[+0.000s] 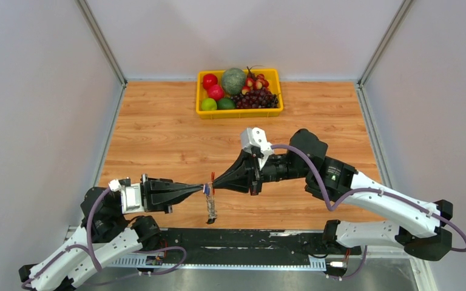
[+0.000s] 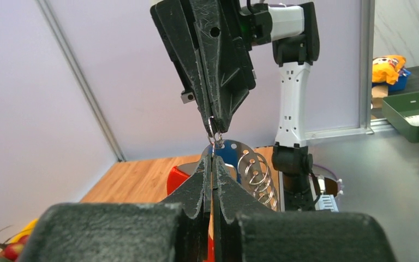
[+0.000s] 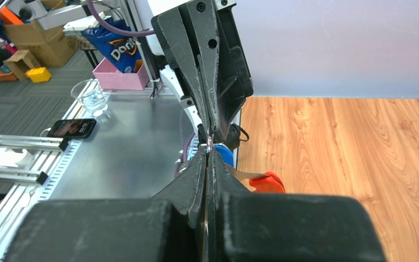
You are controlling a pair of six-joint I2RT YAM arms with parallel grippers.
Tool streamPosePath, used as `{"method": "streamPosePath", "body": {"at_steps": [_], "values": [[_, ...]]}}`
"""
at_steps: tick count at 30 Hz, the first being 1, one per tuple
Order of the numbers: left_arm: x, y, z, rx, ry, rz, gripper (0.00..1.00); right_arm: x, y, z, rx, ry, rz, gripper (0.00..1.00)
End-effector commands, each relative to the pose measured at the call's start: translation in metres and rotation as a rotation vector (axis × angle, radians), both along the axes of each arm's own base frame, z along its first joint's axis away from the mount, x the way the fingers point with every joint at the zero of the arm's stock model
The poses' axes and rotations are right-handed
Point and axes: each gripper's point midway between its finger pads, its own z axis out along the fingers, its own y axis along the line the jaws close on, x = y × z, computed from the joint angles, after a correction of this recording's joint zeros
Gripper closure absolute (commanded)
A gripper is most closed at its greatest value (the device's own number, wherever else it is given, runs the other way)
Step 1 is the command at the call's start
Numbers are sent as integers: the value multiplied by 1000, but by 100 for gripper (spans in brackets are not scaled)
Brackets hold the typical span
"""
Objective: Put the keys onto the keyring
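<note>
Keyring (image 1: 208, 190) between left gripper (image 1: 201, 189) and right gripper (image 1: 215, 181), charm (image 1: 210, 210) lengthwise downward

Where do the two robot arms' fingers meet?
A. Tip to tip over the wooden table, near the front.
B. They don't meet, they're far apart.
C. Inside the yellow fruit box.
A: the left fingers and right fingers point at each other, tips together at the keys, well short of the yellow fruit box.
</note>
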Motion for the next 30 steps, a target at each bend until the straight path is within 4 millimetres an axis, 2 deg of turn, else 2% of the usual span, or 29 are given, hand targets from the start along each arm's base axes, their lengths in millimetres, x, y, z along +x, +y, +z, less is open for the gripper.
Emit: {"method": "streamPosePath", "body": {"at_steps": [1, 6, 17, 22, 27, 30], "values": [[6, -2, 7, -24, -7, 20, 96, 1, -18, 65, 250, -22, -48, 100], [10, -7, 5, -17, 9, 19, 92, 6, -22, 67, 287, -16, -88, 100], [6, -14, 8, 0, 41, -32, 65, 14, -26, 67, 326, -27, -148, 100], [10, -8, 28, -17, 56, 6, 54, 12, -29, 66, 331, -46, -142, 100], [17, -1, 52, -38, 95, 63, 52, 10, -34, 63, 337, -69, -140, 100], [12, 4, 69, -59, 106, 51, 50, 10, -38, 64, 348, -71, -147, 100]]}}
